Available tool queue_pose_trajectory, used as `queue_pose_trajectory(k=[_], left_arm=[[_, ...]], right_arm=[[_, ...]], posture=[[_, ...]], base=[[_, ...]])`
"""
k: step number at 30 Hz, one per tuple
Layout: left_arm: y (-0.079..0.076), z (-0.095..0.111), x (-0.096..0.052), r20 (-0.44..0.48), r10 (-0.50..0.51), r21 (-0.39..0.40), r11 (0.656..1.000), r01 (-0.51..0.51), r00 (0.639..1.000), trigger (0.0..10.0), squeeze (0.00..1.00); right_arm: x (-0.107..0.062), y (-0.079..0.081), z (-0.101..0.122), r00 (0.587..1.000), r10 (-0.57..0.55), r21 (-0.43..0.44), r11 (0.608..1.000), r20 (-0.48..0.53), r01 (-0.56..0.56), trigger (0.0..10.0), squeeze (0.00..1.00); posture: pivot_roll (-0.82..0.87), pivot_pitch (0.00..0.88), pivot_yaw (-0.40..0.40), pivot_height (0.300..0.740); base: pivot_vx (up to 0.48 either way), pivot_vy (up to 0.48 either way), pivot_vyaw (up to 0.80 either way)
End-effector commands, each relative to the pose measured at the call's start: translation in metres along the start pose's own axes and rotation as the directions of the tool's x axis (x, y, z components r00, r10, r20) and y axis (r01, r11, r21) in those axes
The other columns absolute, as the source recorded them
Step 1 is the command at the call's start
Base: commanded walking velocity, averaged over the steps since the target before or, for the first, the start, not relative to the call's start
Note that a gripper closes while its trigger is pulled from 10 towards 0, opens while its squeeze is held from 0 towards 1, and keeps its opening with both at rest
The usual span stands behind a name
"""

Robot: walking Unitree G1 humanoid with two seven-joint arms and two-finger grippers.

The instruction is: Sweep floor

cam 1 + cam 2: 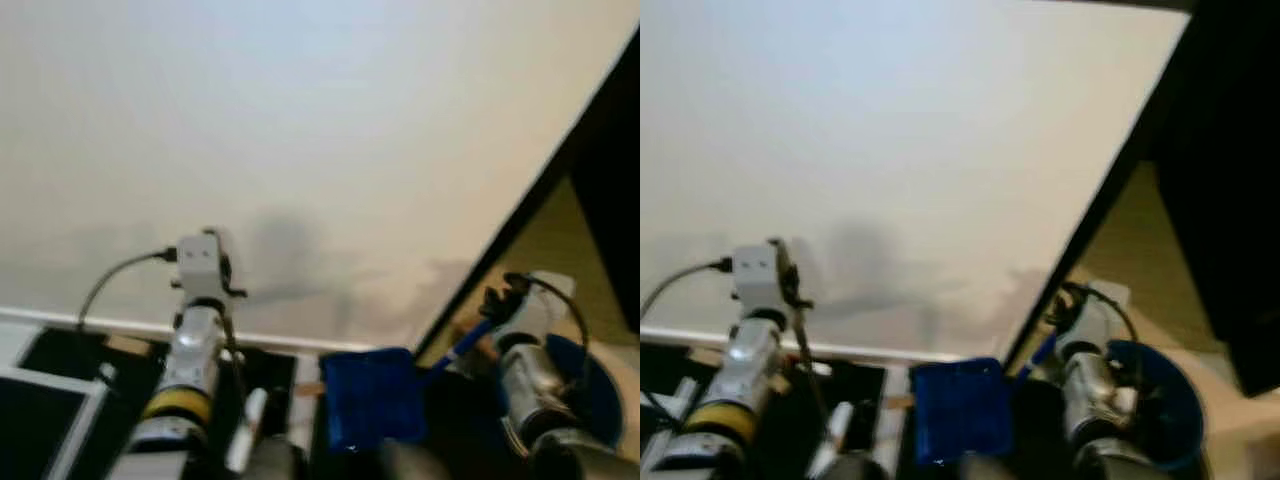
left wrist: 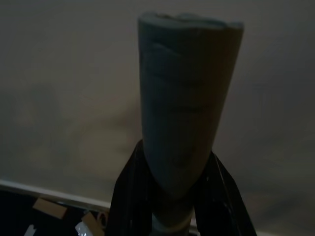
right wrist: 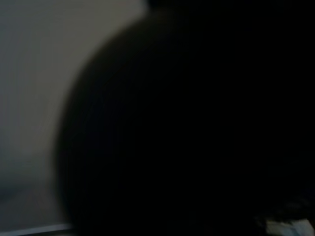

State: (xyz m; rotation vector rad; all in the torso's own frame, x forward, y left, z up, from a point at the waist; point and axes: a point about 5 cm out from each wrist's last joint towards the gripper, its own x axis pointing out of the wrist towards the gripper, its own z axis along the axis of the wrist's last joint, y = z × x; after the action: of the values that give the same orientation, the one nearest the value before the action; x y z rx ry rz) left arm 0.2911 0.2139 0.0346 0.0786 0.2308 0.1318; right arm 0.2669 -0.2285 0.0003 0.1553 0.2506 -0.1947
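Blue dustpan (image 1: 368, 400) between both arms, white wall (image 1: 300, 130) close ahead

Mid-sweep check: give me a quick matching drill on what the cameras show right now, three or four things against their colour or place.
Things:
1. dustpan
2. foam-wrapped handle
3. wall
4. left arm

Descriptions:
A. plain white, with a baseboard along its foot
B. silver, with a yellow band
C. blue, low between the two arms
D. grey, standing up between the left gripper's black fingers

Pairs: 1-C, 2-D, 3-A, 4-B
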Motion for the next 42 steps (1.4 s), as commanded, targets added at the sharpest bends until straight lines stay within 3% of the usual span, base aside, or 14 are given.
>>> queue_pose_trajectory(k=[1,10,25,42], left_arm=[[0.006,-0.002,-0.001,-0.004,0.017,0.022,1.000,-0.017,1.000,10.0,0.00],[0.013,-0.003,-0.001,-0.019,0.034,0.024,0.999,-0.034,0.999,10.0,0.00],[0.015,-0.006,-0.002,-0.036,0.026,0.022,0.999,-0.025,0.999,10.0,0.00],[0.015,-0.007,-0.003,-0.041,0.013,0.018,1.000,-0.013,0.999,10.0,0.00]], right_arm=[[0.000,-0.006,0.003,1.000,-0.024,0.017,1.000,0.019,0.023,10.0,0.00],[-0.001,-0.007,0.003,0.999,-0.028,0.016,0.999,0.017,0.028,10.0,0.00],[0.002,0.005,0.000,1.000,0.009,0.009,1.000,-0.009,-0.009,10.0,0.00],[0.000,0.006,-0.003,1.000,0.012,0.008,1.000,-0.015,-0.011,10.0,0.00]], posture=[[0.08,0.000,-0.001,0.740],[0.08,0.000,0.001,0.740],[0.09,0.000,-0.007,0.740],[0.09,0.000,0.000,0.740]], base=[[0.000,0.000,0.00],[0.000,0.000,0.00],[0.000,0.000,0.00],[-0.466,0.000,0.00]])
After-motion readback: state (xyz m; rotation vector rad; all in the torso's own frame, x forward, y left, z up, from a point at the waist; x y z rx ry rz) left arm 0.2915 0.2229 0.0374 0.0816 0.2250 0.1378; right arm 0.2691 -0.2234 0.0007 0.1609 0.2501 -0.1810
